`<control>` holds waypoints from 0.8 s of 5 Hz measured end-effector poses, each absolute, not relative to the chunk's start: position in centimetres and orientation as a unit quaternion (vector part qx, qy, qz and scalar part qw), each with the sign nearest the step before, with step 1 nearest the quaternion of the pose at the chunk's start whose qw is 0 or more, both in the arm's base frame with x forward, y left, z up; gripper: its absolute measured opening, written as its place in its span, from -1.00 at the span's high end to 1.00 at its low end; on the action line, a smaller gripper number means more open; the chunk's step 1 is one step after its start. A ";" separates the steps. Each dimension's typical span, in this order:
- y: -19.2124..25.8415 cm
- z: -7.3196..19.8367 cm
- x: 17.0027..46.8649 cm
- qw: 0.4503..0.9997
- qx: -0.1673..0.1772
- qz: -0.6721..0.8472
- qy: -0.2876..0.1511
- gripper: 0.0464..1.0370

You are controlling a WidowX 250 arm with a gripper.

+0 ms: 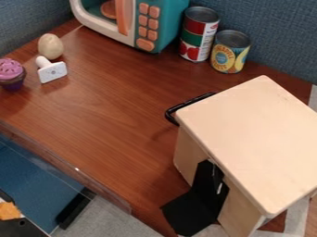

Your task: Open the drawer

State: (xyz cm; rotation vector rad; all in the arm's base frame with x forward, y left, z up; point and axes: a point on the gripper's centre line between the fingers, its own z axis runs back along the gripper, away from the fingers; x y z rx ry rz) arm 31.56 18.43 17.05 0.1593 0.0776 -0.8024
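Observation:
A light wooden drawer box (254, 139) stands at the right of the table, seen from above at a slant. Its black handle (170, 115) sticks out past the top's upper left edge, over the brown table. The drawer's front face is hidden under the top, so how far the drawer stands out cannot be told.
A black bracket (189, 210) stands against the box's lower left side. Two cans (199, 34) (231, 52) and a teal toy microwave (167, 18) stand at the back. An egg (51, 46), a white stamp-like piece (52, 72) and a cupcake (11, 74) are at left.

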 end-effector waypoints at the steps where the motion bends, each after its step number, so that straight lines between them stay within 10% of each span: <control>1: 18.3 15.6 31.6 0.919 0.061 -0.387 0.047 -0.93; 4: 10.7 10.9 32.0 0.969 -0.033 -0.244 0.022 -0.93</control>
